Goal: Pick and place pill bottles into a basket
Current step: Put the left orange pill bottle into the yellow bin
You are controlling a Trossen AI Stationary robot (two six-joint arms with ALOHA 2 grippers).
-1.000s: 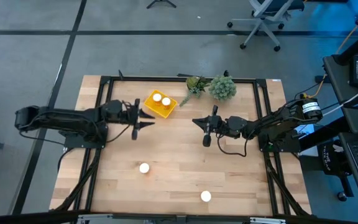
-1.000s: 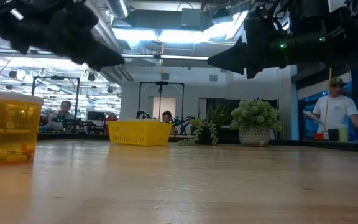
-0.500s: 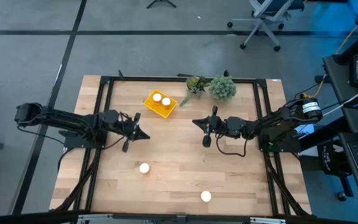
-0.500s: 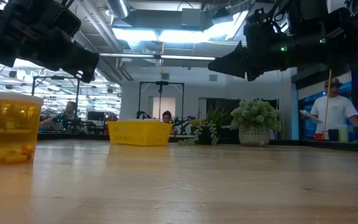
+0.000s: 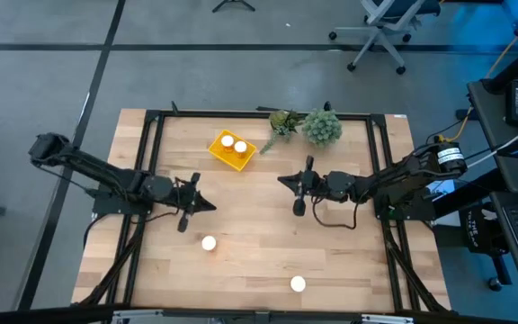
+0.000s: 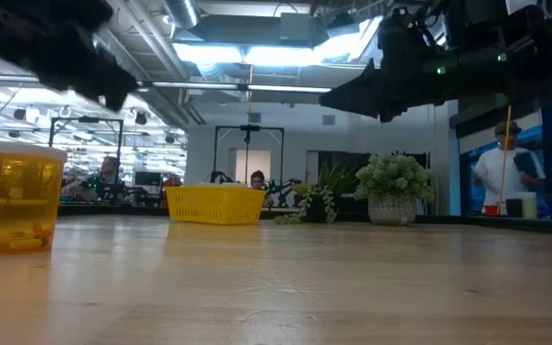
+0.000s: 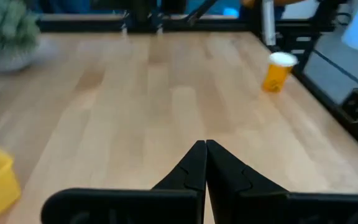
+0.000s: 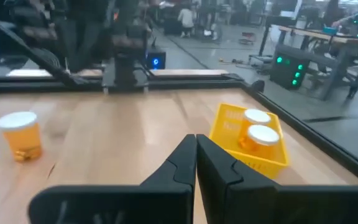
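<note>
From above, the small bright yellow square basket (image 5: pixel 232 150) sits near the far edge of the pale wooden table (image 5: pixel 259 243), holding two white-capped orange pill bottles (image 5: pixel 234 144). A third bottle (image 5: pixel 209 243) stands on the bare wood just in front of the left gripper (image 5: pixel 207 205), and a fourth (image 5: pixel 298 284) stands near the front edge. The right gripper (image 5: pixel 283 178) hangs mid-table, near two green leafy plant clumps (image 5: pixel 311 124).

At table height, one bottle (image 6: pixel 16 196) looms close at the left (yellow tablets visible inside), the basket (image 6: pixel 215 204) far behind it.

The left wrist view shows that arm's fingers (image 7: pixel 191 168) pressed together on nothing, one bottle (image 7: pixel 277 71) farther off.

The right wrist view shows its own fingers (image 8: pixel 182 160) closed and empty too, with the basket (image 8: pixel 248 144) and its two bottles (image 8: pixel 258 132) ahead, another bottle (image 8: pixel 21 135) apart.
</note>
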